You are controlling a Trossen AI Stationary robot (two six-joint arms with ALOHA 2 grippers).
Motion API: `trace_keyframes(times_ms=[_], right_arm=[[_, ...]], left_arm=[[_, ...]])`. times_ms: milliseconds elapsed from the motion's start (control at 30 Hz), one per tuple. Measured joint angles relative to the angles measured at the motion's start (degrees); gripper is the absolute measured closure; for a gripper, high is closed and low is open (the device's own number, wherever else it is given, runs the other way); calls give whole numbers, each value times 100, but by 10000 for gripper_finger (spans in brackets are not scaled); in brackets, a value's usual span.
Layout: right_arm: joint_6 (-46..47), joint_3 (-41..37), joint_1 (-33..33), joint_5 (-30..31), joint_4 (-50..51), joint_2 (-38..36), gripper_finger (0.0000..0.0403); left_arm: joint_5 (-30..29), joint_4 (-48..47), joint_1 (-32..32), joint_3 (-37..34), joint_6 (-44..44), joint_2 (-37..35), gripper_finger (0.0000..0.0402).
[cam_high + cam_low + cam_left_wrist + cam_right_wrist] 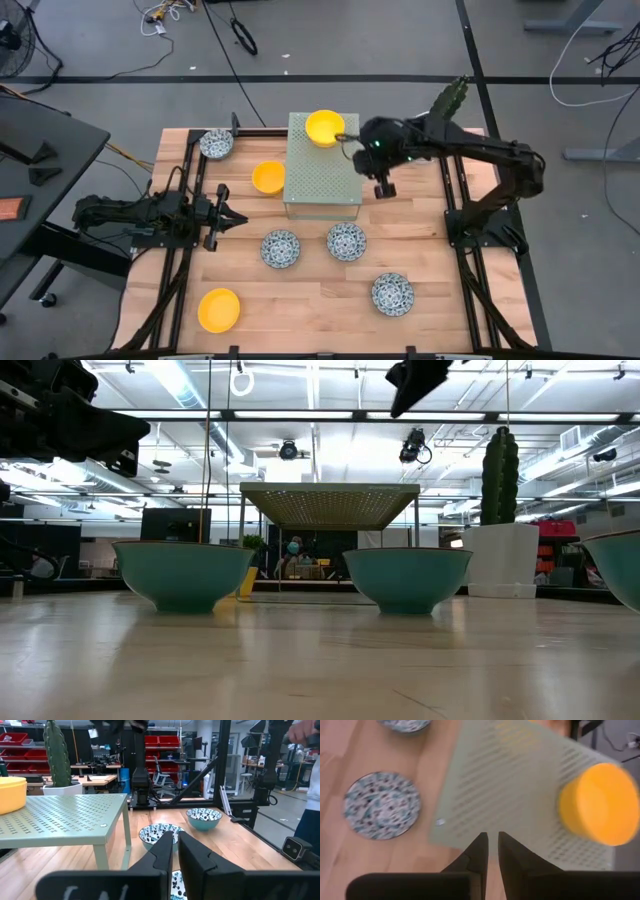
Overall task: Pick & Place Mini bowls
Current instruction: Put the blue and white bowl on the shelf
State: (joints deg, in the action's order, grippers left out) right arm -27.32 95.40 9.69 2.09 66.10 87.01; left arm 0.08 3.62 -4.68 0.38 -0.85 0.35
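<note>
Yellow mini bowl sits on the far end of the green perforated stand. Right end effector, fingers together and empty, hangs beside the stand's right edge. Left end effector together, empty, at table left.

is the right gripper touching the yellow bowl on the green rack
Apart. The right wrist view shows bare rack between the gripper's fingers and the yellow bowl.

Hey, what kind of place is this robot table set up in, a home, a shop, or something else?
Most likely a robotics lab or workshop. Beyond the light wooden table the left wrist view shows shelves of red storage bins and workbenches with equipment; the low view shows ceiling strip lights; cables trail on the grey floor.
</note>
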Motion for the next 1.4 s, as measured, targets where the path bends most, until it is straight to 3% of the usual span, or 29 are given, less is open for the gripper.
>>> trace_keyframes(times_ms=[200,433,1067,1400], right_arm=[[335,-833,-451,-1,-30,-535,359],[911,-1287,-905,0,19,-904,359],[1107,-1310,-2543,2,-223,-923,359],[775,-1310,-3014,2,-443,-921,352]], left_arm=[[0,-2,0,1,0,1,367],[0,-2,1,2,0,0,367],[0,0,0,2,1,1,367],[0,0,0,1,1,0,367]])
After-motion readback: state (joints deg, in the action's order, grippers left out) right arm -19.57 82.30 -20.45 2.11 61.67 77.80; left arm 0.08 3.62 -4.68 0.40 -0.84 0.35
